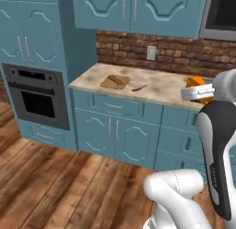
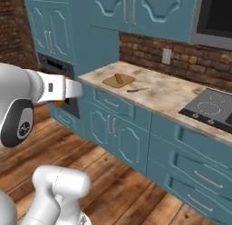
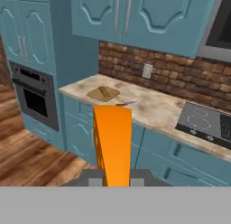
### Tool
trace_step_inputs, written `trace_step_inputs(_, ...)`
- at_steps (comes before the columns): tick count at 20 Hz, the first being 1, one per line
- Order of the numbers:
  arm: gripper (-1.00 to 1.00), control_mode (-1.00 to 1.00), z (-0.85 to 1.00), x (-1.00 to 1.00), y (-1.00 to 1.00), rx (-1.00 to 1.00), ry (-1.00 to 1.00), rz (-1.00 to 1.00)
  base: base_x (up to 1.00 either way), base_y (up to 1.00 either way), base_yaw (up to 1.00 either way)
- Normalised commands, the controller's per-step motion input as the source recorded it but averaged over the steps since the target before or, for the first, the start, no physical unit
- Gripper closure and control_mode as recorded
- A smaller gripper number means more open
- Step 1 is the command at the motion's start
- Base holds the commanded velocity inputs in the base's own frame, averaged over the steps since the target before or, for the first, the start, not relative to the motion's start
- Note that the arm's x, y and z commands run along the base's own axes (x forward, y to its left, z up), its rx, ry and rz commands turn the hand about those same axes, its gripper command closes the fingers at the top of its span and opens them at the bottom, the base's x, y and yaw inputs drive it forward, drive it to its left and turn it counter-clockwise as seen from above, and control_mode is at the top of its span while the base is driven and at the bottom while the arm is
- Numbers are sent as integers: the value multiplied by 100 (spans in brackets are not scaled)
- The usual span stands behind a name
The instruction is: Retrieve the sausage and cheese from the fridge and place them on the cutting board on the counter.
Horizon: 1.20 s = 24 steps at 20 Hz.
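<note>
The gripper [image 3: 113, 180] is pinched on the cheese [image 3: 113, 144], a smooth bright-orange wedge whose long axis runs straight out from the fingers toward the counter [image 3: 158, 111]; in the hand view it stands as a tall slab over the teal cabinet fronts. In the left base view a slice of orange shows beside the white hand. The wooden cutting board [image 1: 115, 81] lies flat near the counter's left end, with the sausage [image 1: 117, 79], a slim brownish link, lying on it. A small knife [image 1: 140, 88] with a reddish handle lies just right of the board. A black cooktop [image 2: 209, 109] is set into the marbled top farther right, well apart from the board. A built-in oven [image 1: 38, 95] sits left of the counter, brick wall behind
</note>
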Motion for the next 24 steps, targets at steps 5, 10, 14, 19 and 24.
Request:
trace_step_inputs(5,100,100,0,0,0,0,0,0,100,68,-35)
trace_step_inputs(10,100,100,0,0,0,0,0,0,100,68,-31)
trace_step_inputs(14,100,100,0,0,0,0,0,0,100,63,-28)
trace_step_inputs(19,100,100,0,0,0,0,0,0,100,29,-27)
trace_step_inputs(24,100,100,0,0,0,0,0,0,97,1,-26)
